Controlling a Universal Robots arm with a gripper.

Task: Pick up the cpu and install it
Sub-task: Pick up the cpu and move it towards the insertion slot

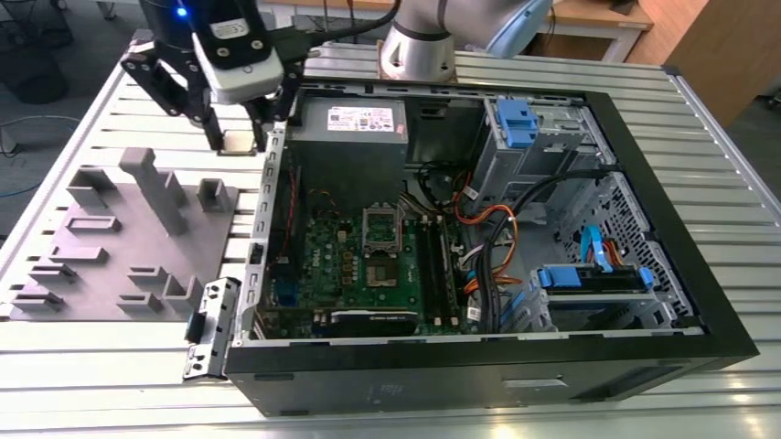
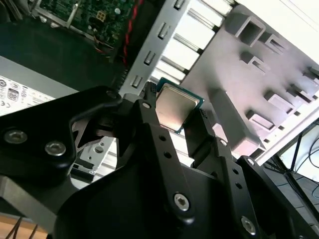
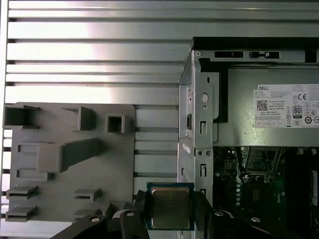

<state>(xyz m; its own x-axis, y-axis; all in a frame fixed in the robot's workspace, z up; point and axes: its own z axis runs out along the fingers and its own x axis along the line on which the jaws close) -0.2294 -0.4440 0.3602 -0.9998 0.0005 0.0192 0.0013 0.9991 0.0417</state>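
Cpu (image 3: 170, 206) pinched by edges in gripper (image 2: 175, 110), over worktop (image 1: 98, 370) between tray (image 1: 91, 251) and case (image 1: 488, 357); thin grip could let it slip or tilt, misaligning it at socket (image 1: 380, 229)

White printed label (image 3: 286, 106) with code square and round marks, on grey power supply (image 3: 239, 107)

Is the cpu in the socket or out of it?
Out. The claw grips the cpu outside the computer case, beside the grey tray.
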